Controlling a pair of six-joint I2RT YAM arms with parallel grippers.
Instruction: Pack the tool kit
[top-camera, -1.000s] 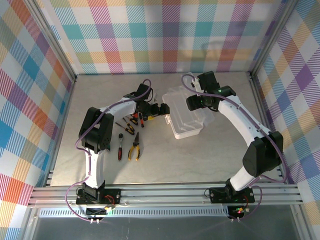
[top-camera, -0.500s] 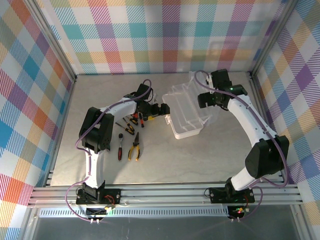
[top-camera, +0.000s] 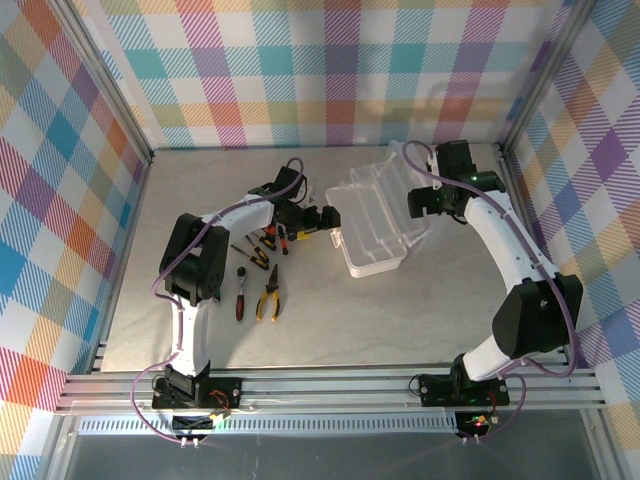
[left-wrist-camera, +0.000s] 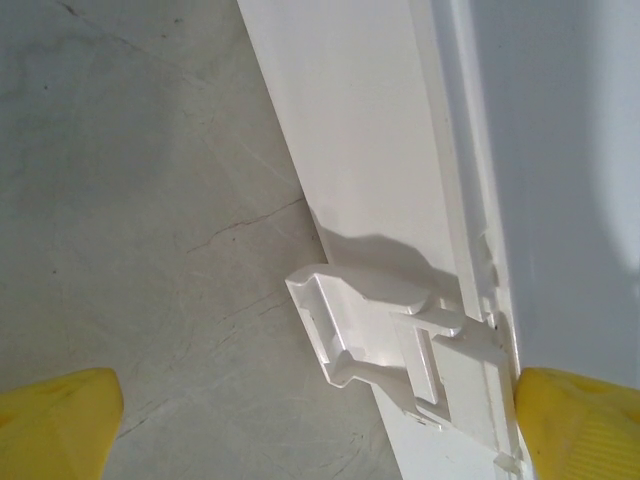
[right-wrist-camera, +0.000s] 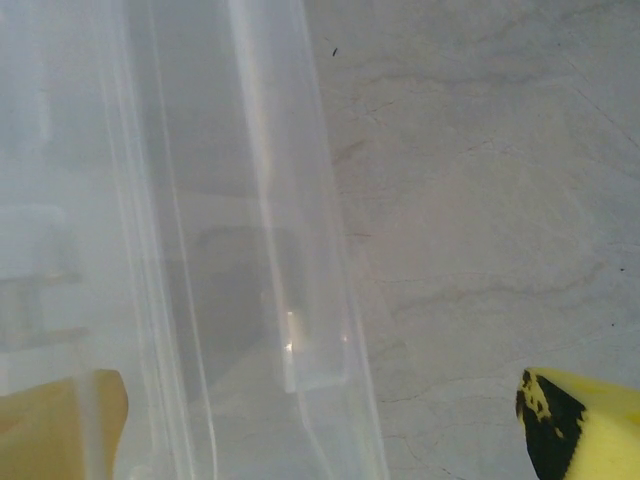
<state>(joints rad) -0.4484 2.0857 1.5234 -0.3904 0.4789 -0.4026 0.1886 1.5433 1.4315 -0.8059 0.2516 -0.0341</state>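
Case open, yellow-handled pliers (top-camera: 267, 299) not yet packed.
My left tool (top-camera: 327, 220), jaws wide, straddles the latch (left-wrist-camera: 360, 325) of the translucent case (top-camera: 375, 255) in the middle of the worktop (top-camera: 330, 335), probably steadying it; my right tool (top-camera: 416, 201), equally wide, hangs beside the raised lid (top-camera: 375, 190).

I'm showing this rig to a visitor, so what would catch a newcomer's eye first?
The open translucent white rectangular plastic case sits in the middle of the pale table, its lid tilted back. With jaws open, the left end effector is at its latch and the right end effector at the lid. Left of the case, yellow-handled pliers and red-and-black-handled tools lie loose.
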